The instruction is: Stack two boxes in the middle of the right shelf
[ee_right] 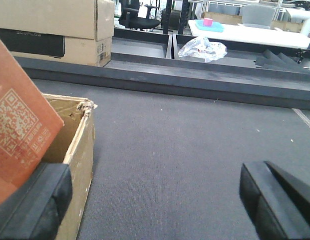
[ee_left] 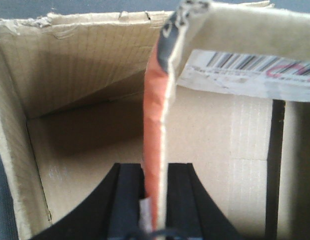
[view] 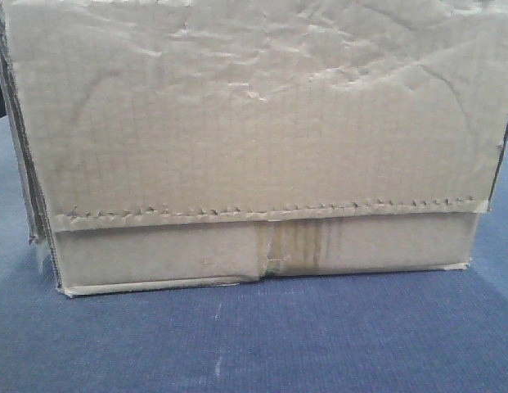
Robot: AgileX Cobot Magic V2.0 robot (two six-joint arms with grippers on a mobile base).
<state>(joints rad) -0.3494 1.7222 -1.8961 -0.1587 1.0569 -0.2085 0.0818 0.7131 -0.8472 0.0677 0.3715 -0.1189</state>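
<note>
the open box (view: 254, 147) sits on the blue-grey desk (view: 254, 344), close against the front camera. the left end effector (ee_left: 155, 200) is pinching an upright orange-faced flap (ee_left: 154, 125), probably to get purchase for lifting. the right end effector (ee_right: 155, 205) is spread wide and holds nothing, just right of the box. a barcode label (ee_left: 244, 70) and a qr code (ee_right: 15, 125) show on flaps. print on a far carton (ee_right: 50, 30) seems to read ecoflow.

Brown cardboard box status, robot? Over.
Left gripper: jaws shut on orange-faced flap of open brown cardboard box. Right gripper: jaws open, empty. Box sits on grey carpet; nothing seen blocking.
</note>
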